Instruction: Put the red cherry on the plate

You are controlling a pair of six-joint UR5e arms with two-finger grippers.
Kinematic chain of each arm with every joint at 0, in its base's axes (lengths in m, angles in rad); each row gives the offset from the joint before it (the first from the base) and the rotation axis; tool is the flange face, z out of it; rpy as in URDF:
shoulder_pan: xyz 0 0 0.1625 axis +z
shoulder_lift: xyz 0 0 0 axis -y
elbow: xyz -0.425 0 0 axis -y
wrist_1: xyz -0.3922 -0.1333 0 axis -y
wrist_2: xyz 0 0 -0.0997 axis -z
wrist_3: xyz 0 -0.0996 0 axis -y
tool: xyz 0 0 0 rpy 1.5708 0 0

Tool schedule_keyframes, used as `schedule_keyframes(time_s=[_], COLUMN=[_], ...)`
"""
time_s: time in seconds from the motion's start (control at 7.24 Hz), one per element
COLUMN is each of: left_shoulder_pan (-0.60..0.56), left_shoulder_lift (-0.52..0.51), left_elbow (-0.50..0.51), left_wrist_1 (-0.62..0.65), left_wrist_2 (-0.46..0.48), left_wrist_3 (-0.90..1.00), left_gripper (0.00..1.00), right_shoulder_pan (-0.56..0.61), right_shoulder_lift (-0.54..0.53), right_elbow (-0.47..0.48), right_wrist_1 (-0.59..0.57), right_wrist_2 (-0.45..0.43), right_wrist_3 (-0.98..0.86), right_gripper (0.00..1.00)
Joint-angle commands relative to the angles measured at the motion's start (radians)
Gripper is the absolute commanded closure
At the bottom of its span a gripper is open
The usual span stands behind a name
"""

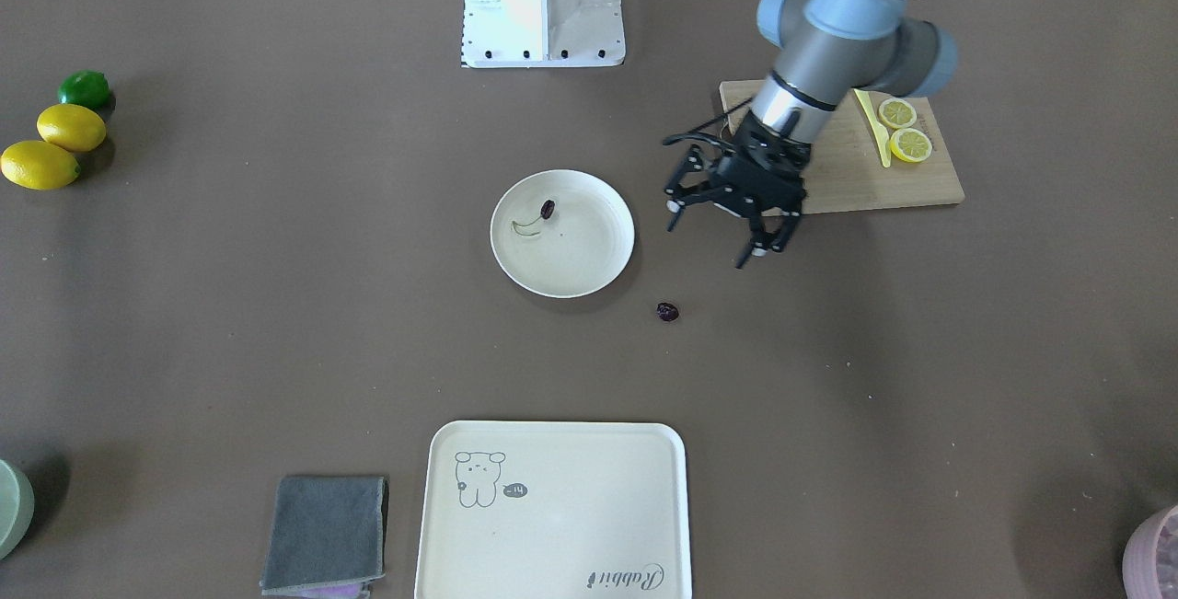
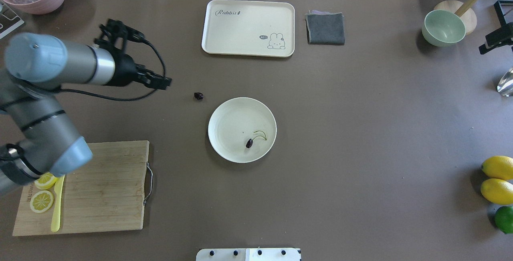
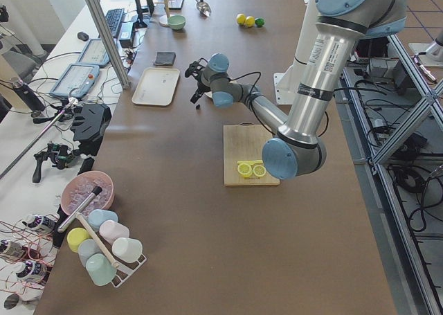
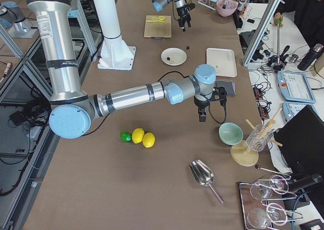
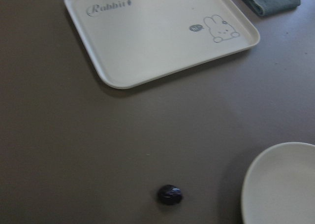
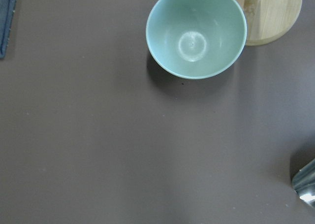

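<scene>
The red cherry (image 1: 548, 209) lies inside the plate (image 1: 589, 254), on the half of the plate that is nearer the robot. Its thin green stem curls away from it across the plate's floor. The cherry looks very dark, almost black.

The left claw (image 1: 721, 231) hangs in the air beside the plate, on the robot's left of it, between the plate and a wooden cutting board (image 1: 847, 180). Its two fingers are spread wide and there is nothing between them. It is apart from the plate.

Another little dark cherry (image 1: 667, 311), one with no stem, sits on the brown table (image 1: 276, 305) just outside the plate. It is on the side away from the robot, a bit toward the left claw.

The cutting board is farther from the plate than the claw is. Two lemon slices (image 1: 904, 130) and a yellow knife (image 1: 874, 130) lie on it.

Past the plate, away from the robot, there is a cream tray (image 1: 571, 535) with a small animal drawn on it. A folded grey cloth (image 1: 325, 533) lies next to the tray.

Well apart from the plate, on the robot's right, two lemons (image 1: 55, 146) and a lime (image 1: 85, 88) sit in a row.

The right claw (image 4: 202, 115) is far from the plate, near a green bowl (image 6: 197, 32). It is wide open.
</scene>
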Motion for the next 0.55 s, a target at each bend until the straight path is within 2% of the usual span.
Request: schedule_keyframes(time_s=[0.0, 0.14, 0.28, 0.41], left_shoulder_pan=[-0.251, -0.293, -0.384, -0.479], left_shoulder_lift=[0.111, 0.122, 0.154, 0.220], left_elbow=[0.005, 0.056, 0.085, 0.125], left_wrist_1=[0.000, -0.009, 0.000, 0.014], left_wrist_2=[-0.146, -0.136, -0.149, -0.224], left_wrist_3=[0.112, 0.126, 0.161, 0.300], left_gripper=[0.02, 0.02, 0.02, 0.02], right_shoulder_pan=[0.052, 0.075, 0.081, 0.090], right_shoulder_lift=[-0.040, -0.055, -0.080, -0.101], right_elbow=[-0.012, -0.023, -0.029, -0.038], right_wrist_1=[-0.104, -0.106, -0.108, -0.103], right_wrist_2=[-0.005, -0.007, -0.008, -0.031], right_wrist_3=[-0.239, -0.309, -0.324, -0.329], right_gripper=[0.00, 0.00, 0.00, 0.00])
